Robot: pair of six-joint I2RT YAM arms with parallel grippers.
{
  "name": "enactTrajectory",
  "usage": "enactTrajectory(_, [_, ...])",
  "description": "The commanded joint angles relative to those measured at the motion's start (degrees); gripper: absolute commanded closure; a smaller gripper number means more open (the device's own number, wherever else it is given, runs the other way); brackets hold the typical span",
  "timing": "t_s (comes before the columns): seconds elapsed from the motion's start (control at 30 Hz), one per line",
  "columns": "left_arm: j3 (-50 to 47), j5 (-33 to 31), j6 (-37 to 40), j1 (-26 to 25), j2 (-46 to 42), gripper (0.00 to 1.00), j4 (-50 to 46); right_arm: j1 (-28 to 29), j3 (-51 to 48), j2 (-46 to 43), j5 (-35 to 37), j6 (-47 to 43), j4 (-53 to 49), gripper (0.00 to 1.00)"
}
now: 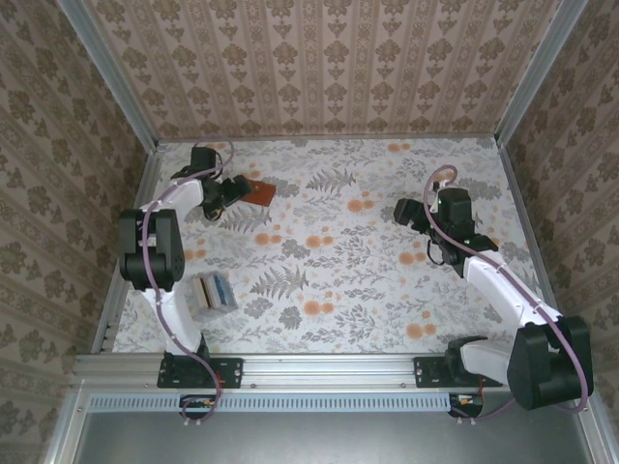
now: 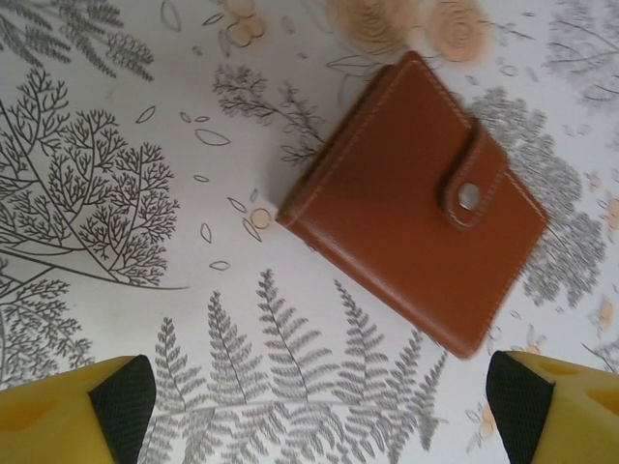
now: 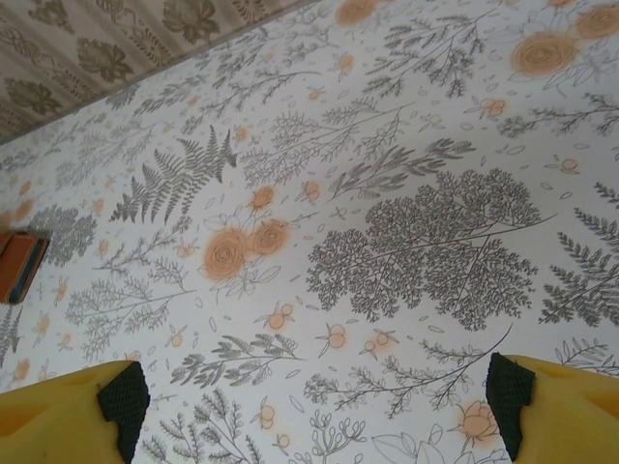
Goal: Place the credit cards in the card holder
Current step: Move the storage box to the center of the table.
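Reddish-brown leather square wallet (image 2: 411, 198), snapped shut, lies diagonally just ahead of my left claw (image 2: 319, 411), jaws spread wide; my right claw (image 3: 314, 406), equally spread, hangs well away.

card holder (image 2: 416, 203): brown, closed, far-left | credit cards (image 1: 213, 290): stacked, near-left

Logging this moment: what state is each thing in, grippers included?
card holder: closed, strap snapped shut, lying flat on the table, not held.
credit cards: piled on the table by the left arm, not in the holder.
left gripper: open, empty, just short of the card holder.
right gripper: open, empty, over bare tablecloth.
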Motion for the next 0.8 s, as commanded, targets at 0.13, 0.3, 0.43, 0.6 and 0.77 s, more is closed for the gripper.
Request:
enactTrajectory(0.13, [6.46, -1.97, -9.05, -3.22, 6.6, 0.12, 0.49, 0.71, 0.5, -1.17, -0.78, -0.41, -2.18, 0.08])
enactTrajectory(0.3, [12.8, -8.74, -11.48, -5.17, 11.52, 0.23, -5.1, 1.05, 2.04, -1.75, -0.27, 0.67, -4.98, 0.08])
enactTrajectory(0.43, [14.21, -10.62, -8.55, -7.05, 13.79, 0.52, -6.87, 1.41, 0.87, -3.31, 1.14, 0.8, -4.53, 0.09])
enactTrajectory(0.6, [15.07, -12.75, -2.12, -10.21, 13.98, 0.81, -10.61, 1.75, -0.03, -4.45, 1.43, 1.22, -3.27, 0.1])
enactTrajectory(0.77, [5.79, -5.97, 2.3, -13.59, 6.29, 0.95, -7.08, 3.52, 2.72, -1.97, -0.22, 0.95, -4.69, 0.1])
